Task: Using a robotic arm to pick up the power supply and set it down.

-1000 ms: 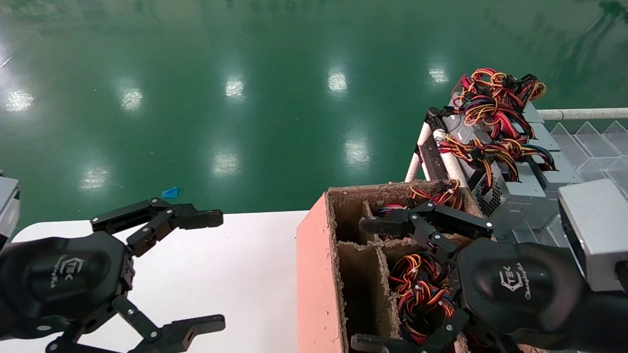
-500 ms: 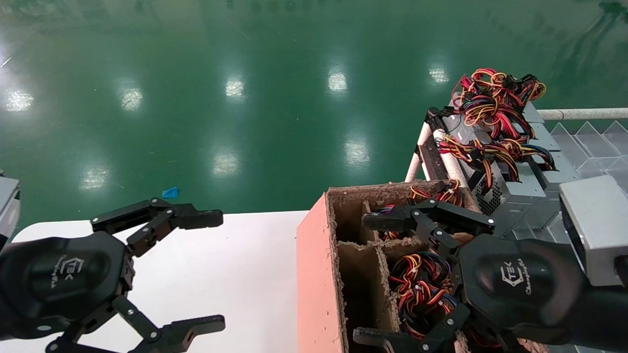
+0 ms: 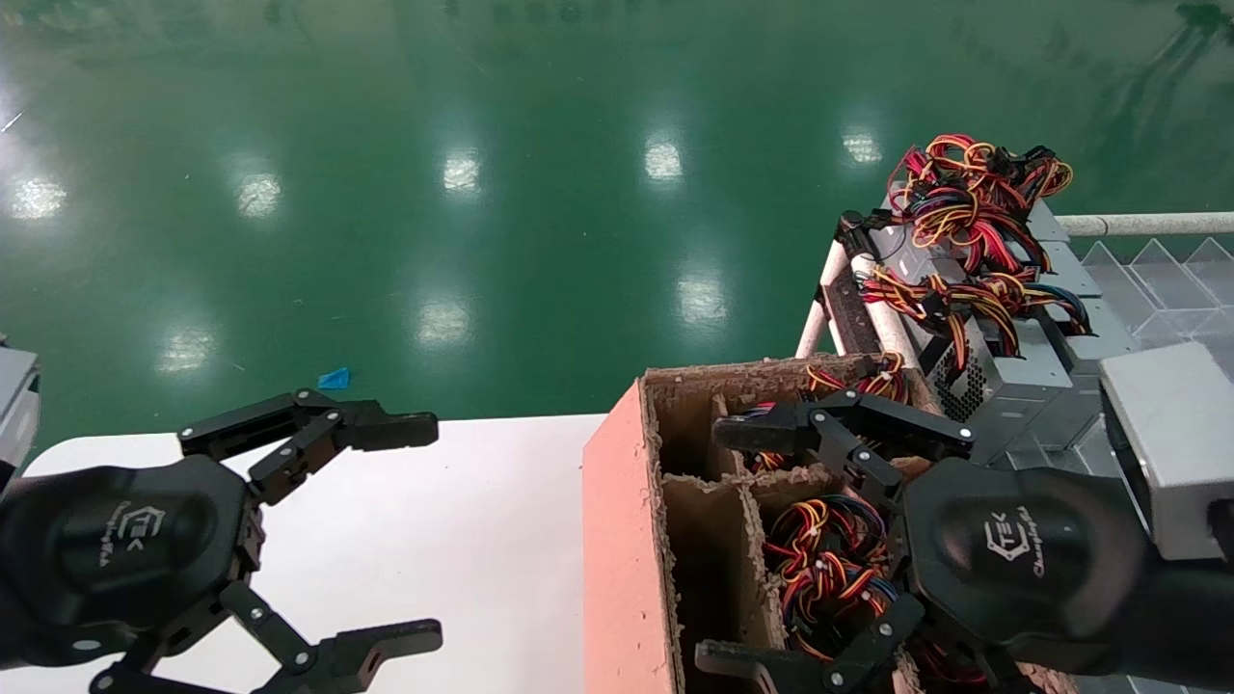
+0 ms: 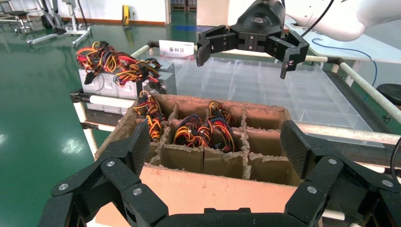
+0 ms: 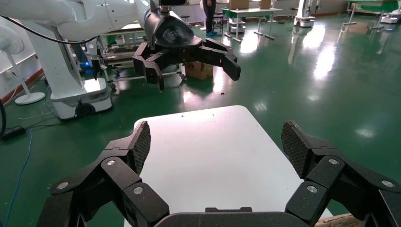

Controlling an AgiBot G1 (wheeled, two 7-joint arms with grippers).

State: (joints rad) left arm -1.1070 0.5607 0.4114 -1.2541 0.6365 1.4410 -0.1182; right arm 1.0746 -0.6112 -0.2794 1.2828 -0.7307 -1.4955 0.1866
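The right gripper (image 3: 747,549) hangs spread wide directly over the cardboard box (image 3: 627,540), holding nothing. Beneath its fingers, a power supply (image 3: 829,569) sits sunk in a compartment, only its wires showing, hemmed by dividers. The left gripper (image 3: 415,530) idles gaping over the white table (image 3: 482,520), well apart. Beyond, more power supplies (image 3: 1003,376) crowd a rack.

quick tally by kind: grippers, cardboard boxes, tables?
Grippers: 2, left gripper open over the white table, right gripper open over the cardboard box
Cardboard boxes: 1
White tables: 1
Total: 4
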